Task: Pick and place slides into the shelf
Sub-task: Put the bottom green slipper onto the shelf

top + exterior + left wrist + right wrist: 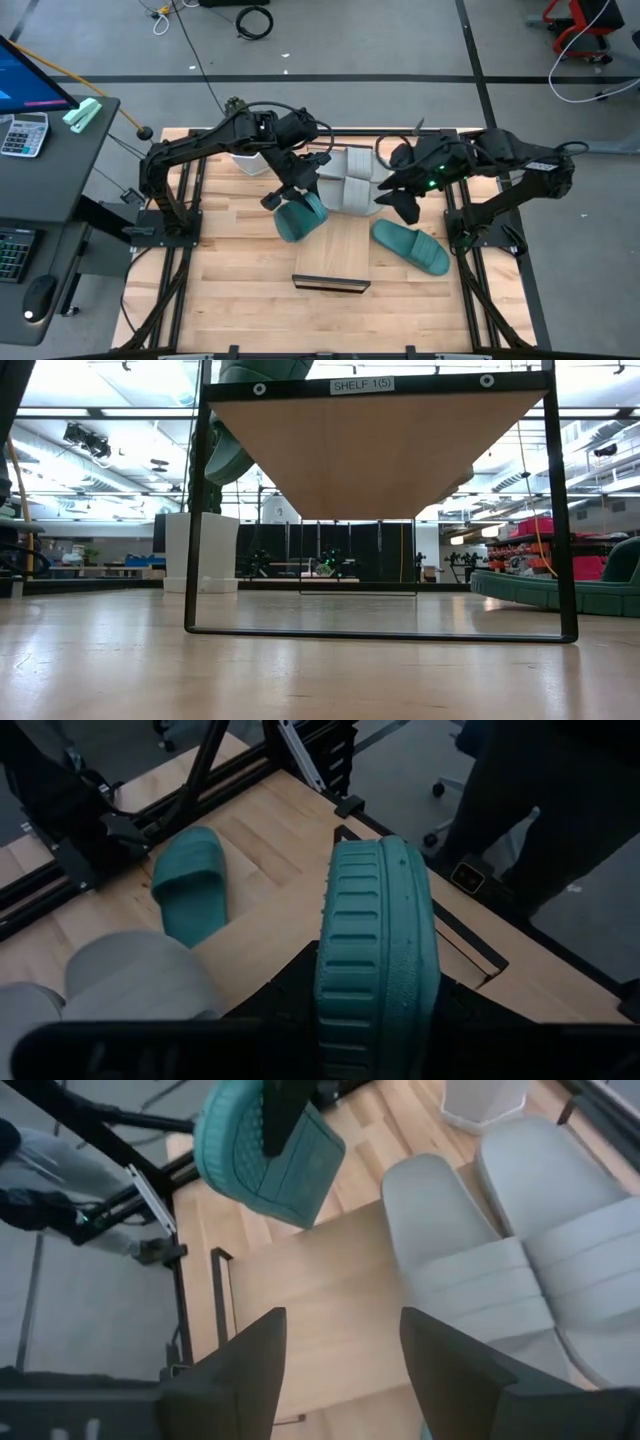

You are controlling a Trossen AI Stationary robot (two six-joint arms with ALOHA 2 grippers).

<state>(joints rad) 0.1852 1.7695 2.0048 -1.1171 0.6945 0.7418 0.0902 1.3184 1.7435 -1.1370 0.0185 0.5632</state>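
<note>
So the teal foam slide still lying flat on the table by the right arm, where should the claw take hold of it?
Probably grip the teal foam slide across its wide strap, coming straight down from above. It lies sole down and angled on the slatted wooden tabletop, clear of the light wood shelf board. The open right claw hangs nearest, so it likely suits this pick.

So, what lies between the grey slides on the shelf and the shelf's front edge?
Only bare board. In the high view, the shelf is uncovered from the grey slides to its front edge; the held teal slide overlaps only its left side.
</note>
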